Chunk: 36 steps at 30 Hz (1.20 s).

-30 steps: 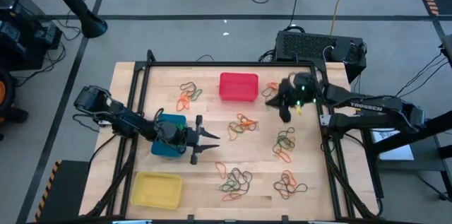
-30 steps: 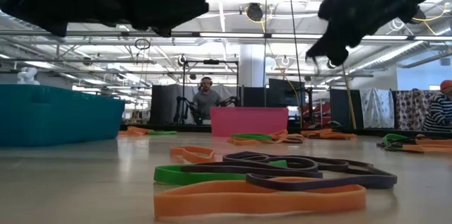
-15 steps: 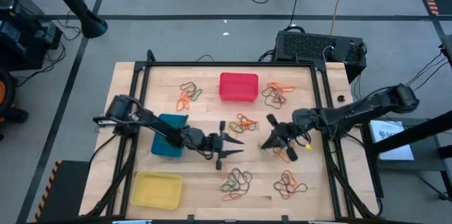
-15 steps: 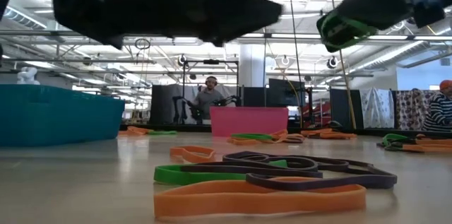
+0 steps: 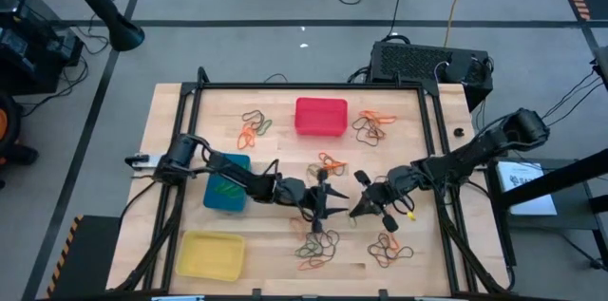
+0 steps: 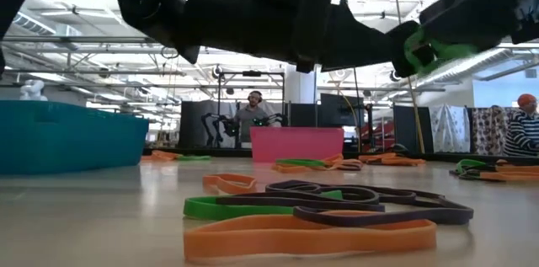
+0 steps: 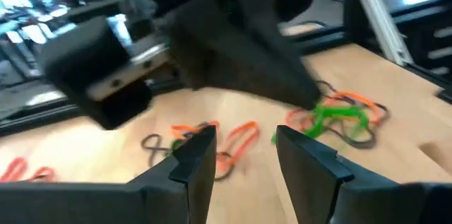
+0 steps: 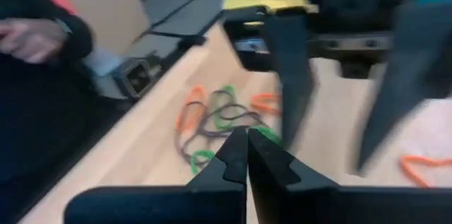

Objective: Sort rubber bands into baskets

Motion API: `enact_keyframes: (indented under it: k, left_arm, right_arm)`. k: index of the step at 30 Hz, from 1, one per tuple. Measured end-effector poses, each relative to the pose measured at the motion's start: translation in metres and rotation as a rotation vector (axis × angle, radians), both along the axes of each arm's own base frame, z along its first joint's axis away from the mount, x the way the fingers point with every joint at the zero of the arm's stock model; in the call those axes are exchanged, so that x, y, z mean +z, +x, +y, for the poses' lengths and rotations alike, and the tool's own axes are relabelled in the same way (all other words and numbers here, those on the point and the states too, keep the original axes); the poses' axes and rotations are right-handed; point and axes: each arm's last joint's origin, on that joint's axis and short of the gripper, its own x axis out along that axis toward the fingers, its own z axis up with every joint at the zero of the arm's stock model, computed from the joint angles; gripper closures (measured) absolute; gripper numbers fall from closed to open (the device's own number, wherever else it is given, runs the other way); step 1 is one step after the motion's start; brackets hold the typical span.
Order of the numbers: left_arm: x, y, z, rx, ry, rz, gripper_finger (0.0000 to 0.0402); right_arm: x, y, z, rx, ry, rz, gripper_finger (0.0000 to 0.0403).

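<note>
Nearest to the front edge of the counter (image 5: 171,111), in its left corner, stands the yellow basket (image 5: 211,253). A tangle of orange, green and dark rubber bands (image 5: 318,243) lies to its right, and a second tangle (image 5: 388,249) lies further right.

Just behind these, in the middle of the counter, the two hands meet tip to tip. The left hand (image 5: 326,202) reaches in from the side of the blue basket (image 5: 228,183), which already has green bands in it, and its fingers (image 7: 194,157) stand spread apart with nothing between them. The right hand (image 5: 369,204) comes from the opposite side with its fingers pressed together on a green rubber band (image 6: 431,50), which hangs in the air above the counter.

This is the relation that matters: the green band lies straight ahead of the open left hand, very near its fingertips, with its loop hanging down from the right hand. I judge that a handover is being prepared, so the left hand must come forward around the loop before the right hand lets go.

Further back lie smaller groups of bands (image 5: 330,164). At the far edge stands the red basket (image 5: 320,117), with more bands (image 5: 253,127) to its left.
</note>
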Motion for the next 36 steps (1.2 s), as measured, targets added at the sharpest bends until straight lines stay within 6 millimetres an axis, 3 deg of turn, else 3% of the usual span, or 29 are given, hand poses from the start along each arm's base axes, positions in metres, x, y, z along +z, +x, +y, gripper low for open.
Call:
enact_keyframes:
  k: [12,24,30,36]
  left_arm:
    - [-0.006,-0.002,-0.002,-0.067,0.002,0.065,0.0243]
    - [-0.012,-0.001,0.01,-0.041,0.006,0.131,0.0244]
    - [-0.012,-0.001,0.008,-0.139,-0.017,0.133,0.0244]
    - [-0.01,-0.001,0.008,-0.132,-0.02,0.116,0.0244]
  right_arm:
    - [-0.002,-0.001,0.003,-0.023,-0.036,0.003,0.0403]
    - [-0.011,-0.007,0.009,-0.025,-0.011,0.126,0.0403]
    - [-0.011,-0.007,0.008,-0.047,-0.024,0.124,0.0403]
    - [-0.008,-0.006,0.008,-0.038,-0.03,0.083,0.0403]
